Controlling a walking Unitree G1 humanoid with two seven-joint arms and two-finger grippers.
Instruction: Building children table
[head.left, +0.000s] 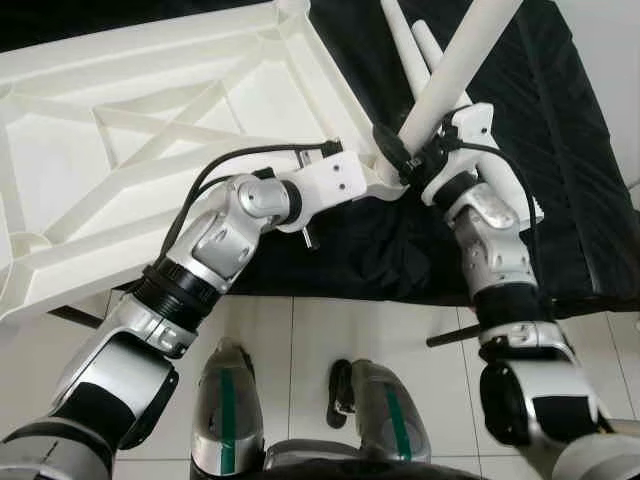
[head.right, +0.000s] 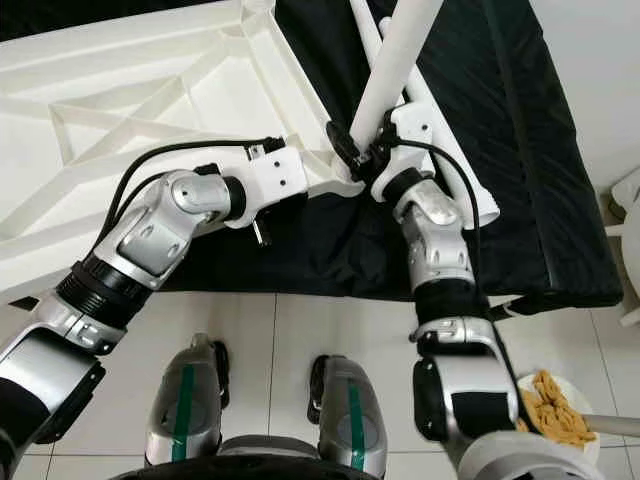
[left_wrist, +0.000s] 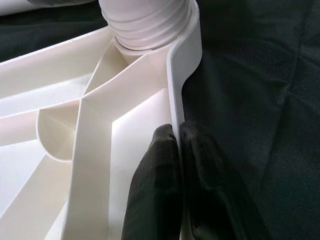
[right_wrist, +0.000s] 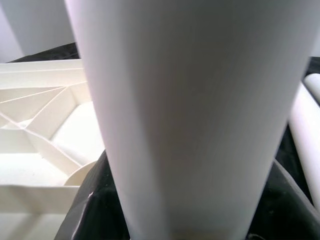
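Two grippers work at one corner of an upturned white plastic tabletop (head.left: 150, 130), which lies underside up, partly on a black cloth (head.left: 560, 150) and partly overhanging the tiled floor (head.left: 320, 340). No brand, label or writing can be read on any part.

The tabletop underside is cream-white, with a raised outer rim and diagonal stiffening ribs that meet in crossed webs. At its near right corner sits a round socket with the ribbed, threaded end of a leg in it.

The left gripper (left_wrist: 177, 150) is closed on the tabletop rim just beside that corner: one black finger (left_wrist: 157, 190) presses the inner face of the rim, the other the outer face, with only the thin wall between them.

The right gripper (head.left: 405, 160) clasps a white table leg (head.left: 455, 70) near its lower end. The leg is a smooth tube, tilted up and away to the right, with its threaded lower end at the corner socket. Whether it is fully seated cannot be told.

Two more white legs (head.left: 420, 45) lie on the black cloth beyond the corner, near the held leg.
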